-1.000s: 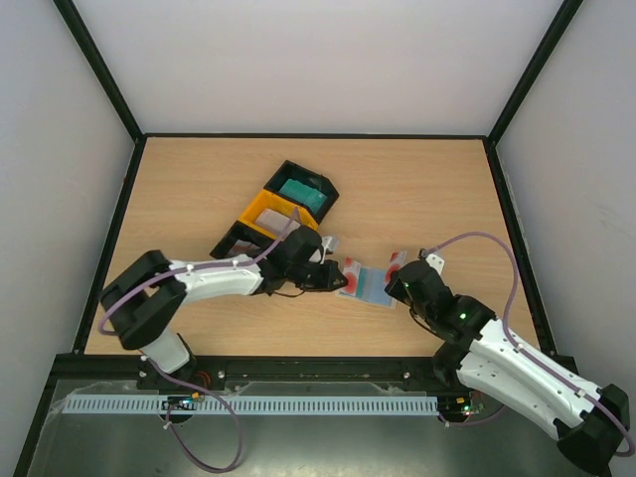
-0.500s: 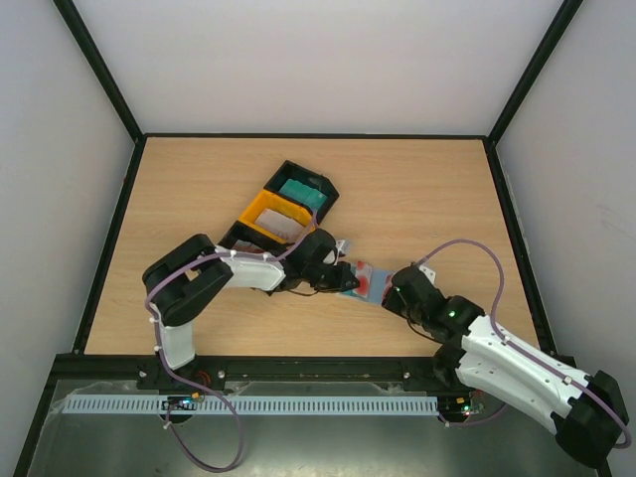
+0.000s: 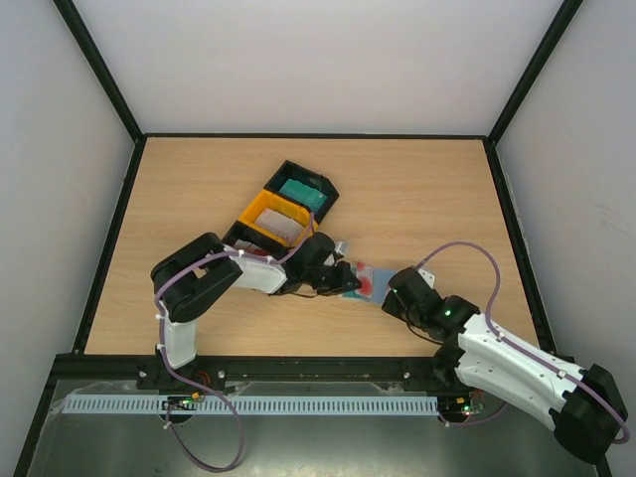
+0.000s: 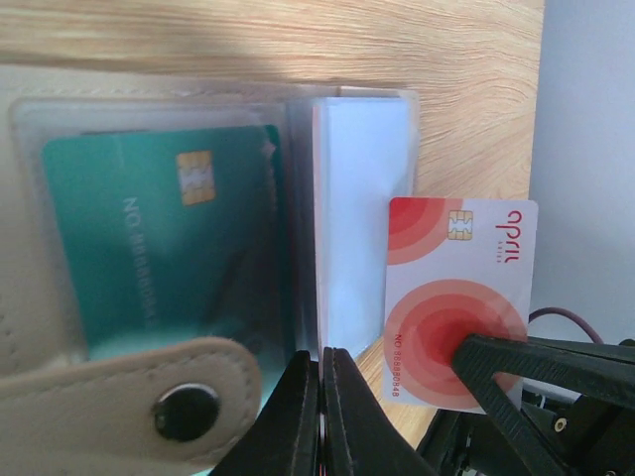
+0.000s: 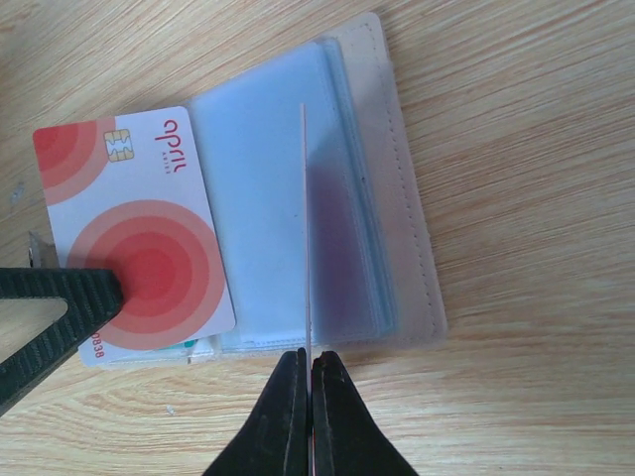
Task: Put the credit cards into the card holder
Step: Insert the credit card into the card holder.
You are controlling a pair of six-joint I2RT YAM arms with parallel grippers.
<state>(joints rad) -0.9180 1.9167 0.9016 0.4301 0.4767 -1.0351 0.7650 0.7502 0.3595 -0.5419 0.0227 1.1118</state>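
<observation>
The card holder [image 3: 366, 273] lies open on the table between my two grippers, its beige rim [image 5: 412, 228] and snap tab [image 4: 119, 397] showing. A teal credit card [image 4: 149, 238] sits in its left clear sleeve. My right gripper [image 5: 309, 362] is shut on a thin card seen edge-on [image 5: 305, 218], standing over the clear sleeves. The left wrist view shows this as a red-and-white credit card [image 4: 446, 288] under a black finger [image 4: 556, 362]. My left gripper [image 4: 321, 362] is shut on a second red-and-white card [image 5: 129, 218], edge-on to its own camera.
Behind the left gripper [image 3: 345, 279] stand a black tray with teal cards [image 3: 303, 189], a yellow tray [image 3: 276, 217] and another black tray [image 3: 236, 238]. The right gripper [image 3: 391, 290] is close in front of the holder. Black frame rails edge the table.
The left gripper has moved right and the right gripper down and nearer, so both now meet over the holder. The left arm's elbow has swung inward. Both stay shut.
</observation>
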